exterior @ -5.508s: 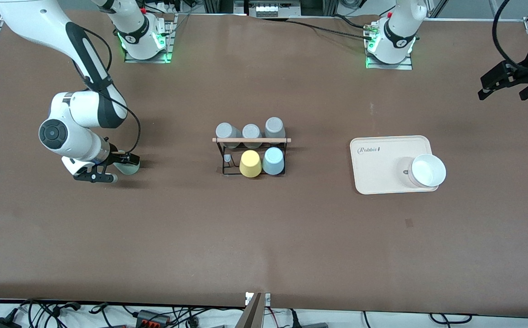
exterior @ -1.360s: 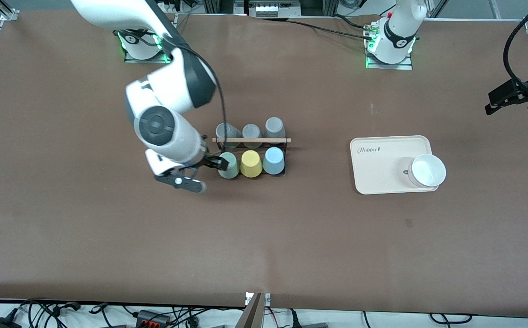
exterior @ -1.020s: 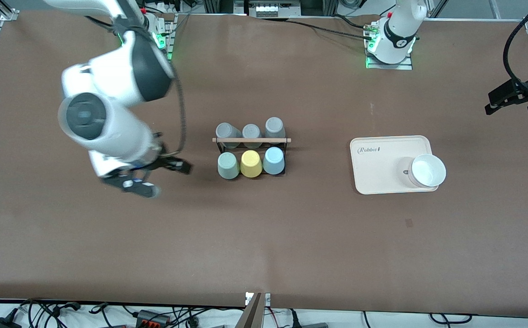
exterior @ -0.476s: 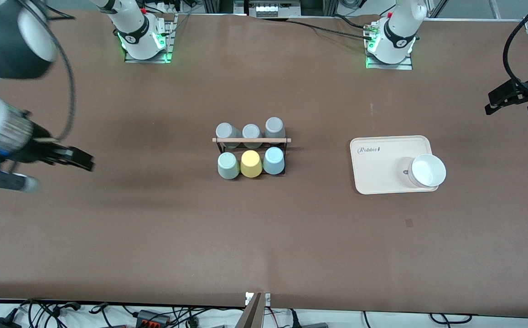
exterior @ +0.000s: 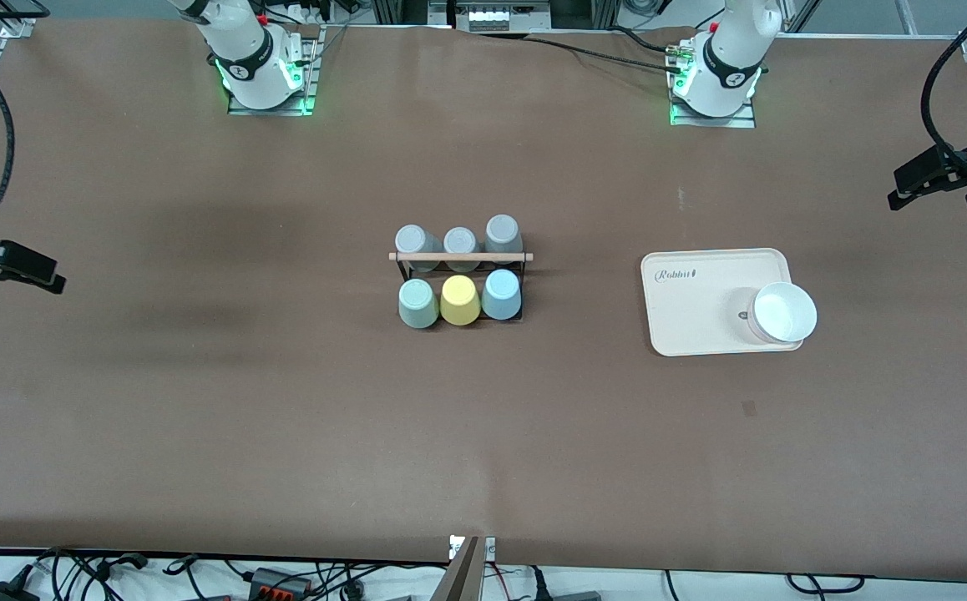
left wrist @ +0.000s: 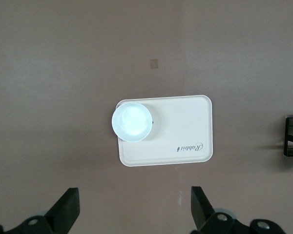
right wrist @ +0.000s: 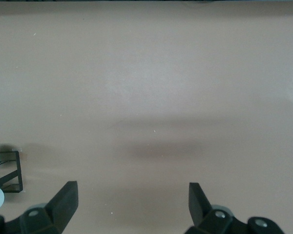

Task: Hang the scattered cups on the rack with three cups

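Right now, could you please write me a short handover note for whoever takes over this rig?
Right gripper: open, empty, up over the right arm's end of the table.
Left gripper: open, empty, waiting over the left arm's end.
Rack: mid-table, three grey cups in its row farther from the front camera.
Nearer row: mint green cup, yellow cup, light blue cup, all upside down on the rack.
Done: all three scattered cups are on the rack.
Left: nothing visible; no loose cups on the table.
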